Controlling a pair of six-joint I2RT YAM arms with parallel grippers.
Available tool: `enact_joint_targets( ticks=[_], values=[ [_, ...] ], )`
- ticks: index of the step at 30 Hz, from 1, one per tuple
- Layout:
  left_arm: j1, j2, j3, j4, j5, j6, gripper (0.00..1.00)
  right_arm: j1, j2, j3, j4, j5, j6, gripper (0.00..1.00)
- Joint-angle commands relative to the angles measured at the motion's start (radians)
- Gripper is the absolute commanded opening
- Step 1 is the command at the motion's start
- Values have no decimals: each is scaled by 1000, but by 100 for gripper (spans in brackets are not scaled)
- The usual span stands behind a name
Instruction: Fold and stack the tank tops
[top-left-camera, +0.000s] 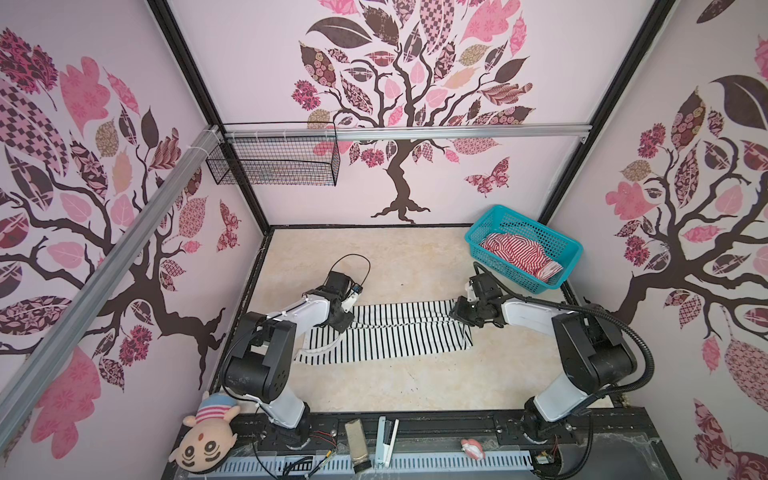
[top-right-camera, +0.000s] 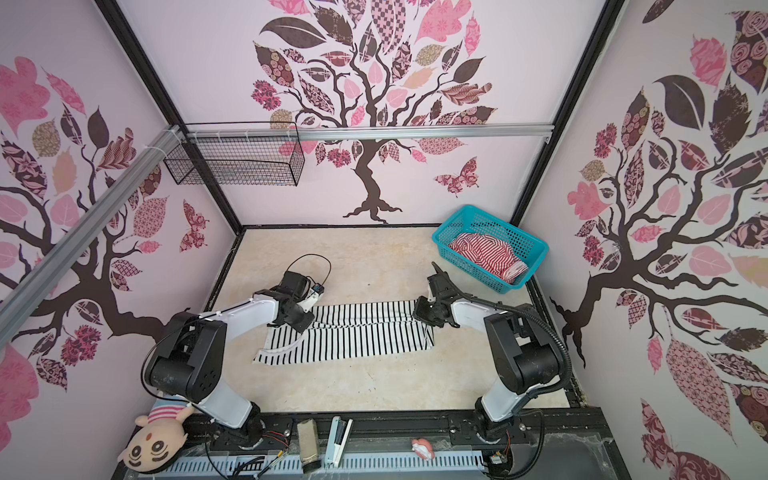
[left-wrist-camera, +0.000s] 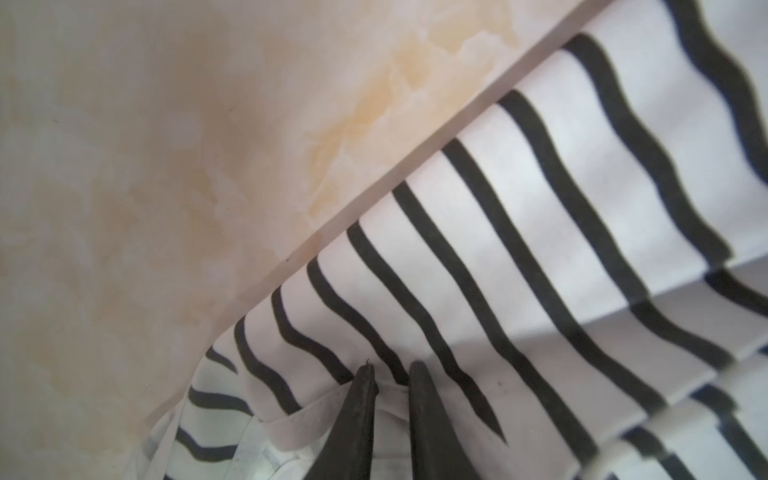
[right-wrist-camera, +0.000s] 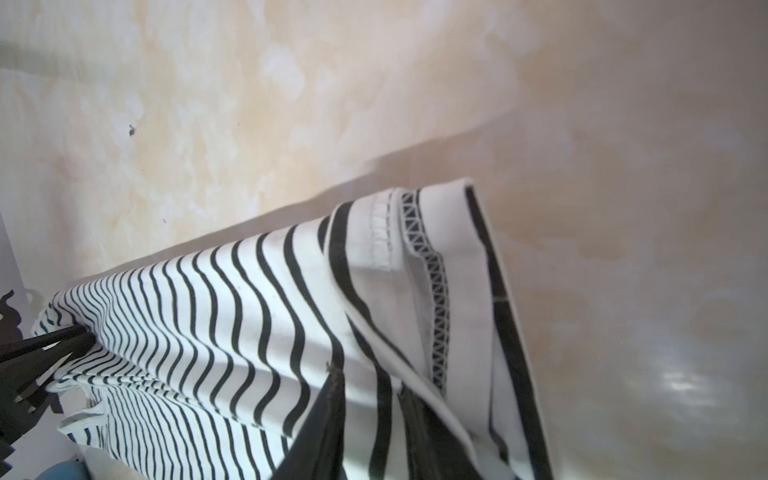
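Cloth in both top views: black-and-white tank top (top-left-camera: 399, 340) (top-right-camera: 361, 340) lies mid table (top-left-camera: 395, 386), its far edge raised between left gripper (top-left-camera: 338, 323) and right gripper (top-left-camera: 455, 312), one at each end. The red-and-white tank top (top-left-camera: 515, 251) sits crumpled in teal basket (top-left-camera: 519, 275), far right corner. Left wrist: fingers (left-wrist-camera: 361, 415) pinched tight on white trim of black-and-white tank top. Right wrist: fingers (right-wrist-camera: 324, 415) clamp its hem end; left gripper (right-wrist-camera: 81, 331) grips opposite end.
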Motion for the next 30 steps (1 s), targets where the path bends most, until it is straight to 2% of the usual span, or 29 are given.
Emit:
enact_joint_targets(
  ticks=[1,6,12,20,23,26,30],
  values=[
    [83,-17,60,-102,-39,5,20,-5,-61,-30,-115,120,-11,29],
    [125,-51,142,-160,19,-3,20,73,-160,16,-160,146,7,35],
    [125,31,201,-161,31,-5,21,118,-116,48,-143,135,13,36],
    [126,106,213,-163,-38,47,21,116,-3,59,-133,155,-15,36],
    [134,100,180,-128,-116,70,21,117,3,42,-131,162,-15,36],
    [168,13,143,-131,-49,68,28,117,-8,15,-115,158,-16,37],
    [178,-100,94,-136,-37,56,51,117,-4,-2,-110,166,-16,38]
  ],
)
